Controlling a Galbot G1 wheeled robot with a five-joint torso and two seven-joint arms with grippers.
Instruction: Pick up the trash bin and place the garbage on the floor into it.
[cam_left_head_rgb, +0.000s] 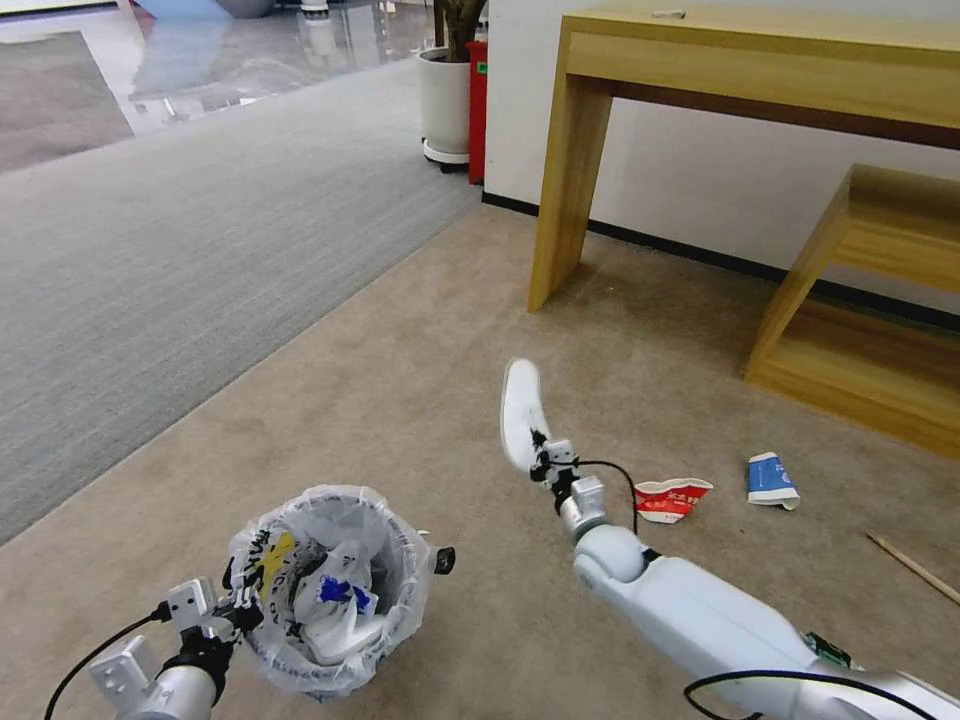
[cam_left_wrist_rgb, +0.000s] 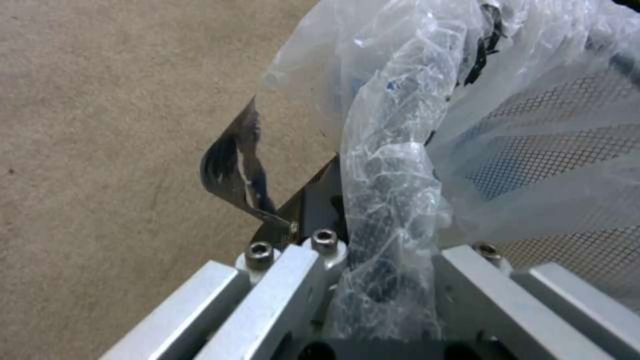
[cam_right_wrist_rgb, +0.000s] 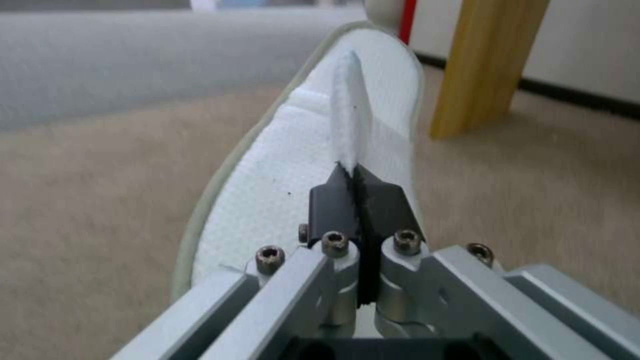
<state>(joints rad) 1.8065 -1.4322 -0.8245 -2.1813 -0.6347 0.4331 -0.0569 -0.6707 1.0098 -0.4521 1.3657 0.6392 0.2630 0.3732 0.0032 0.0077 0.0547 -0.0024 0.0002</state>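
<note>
The trash bin (cam_left_head_rgb: 330, 590), black and lined with a crinkly clear bag, hangs at the lower left with my left gripper (cam_left_head_rgb: 243, 603) shut on its rim (cam_left_wrist_rgb: 387, 210). White and blue litter lies inside it. My right gripper (cam_left_head_rgb: 541, 448) is shut on a fold of a white slipper (cam_left_head_rgb: 521, 410), held up off the beige floor (cam_left_head_rgb: 400, 400); the pinched flap (cam_right_wrist_rgb: 350, 115) shows close up in the right wrist view. On the carpet to the right lie a crushed red cup (cam_left_head_rgb: 670, 498), a crushed blue cup (cam_left_head_rgb: 771, 480) and a wooden stick (cam_left_head_rgb: 915, 568).
A wooden desk (cam_left_head_rgb: 740, 60) and a low wooden bench (cam_left_head_rgb: 870, 300) stand against the white wall at the right. A white planter (cam_left_head_rgb: 445, 105) and a red object sit at the back. A grey carpet strip (cam_left_head_rgb: 180, 240) runs along the left.
</note>
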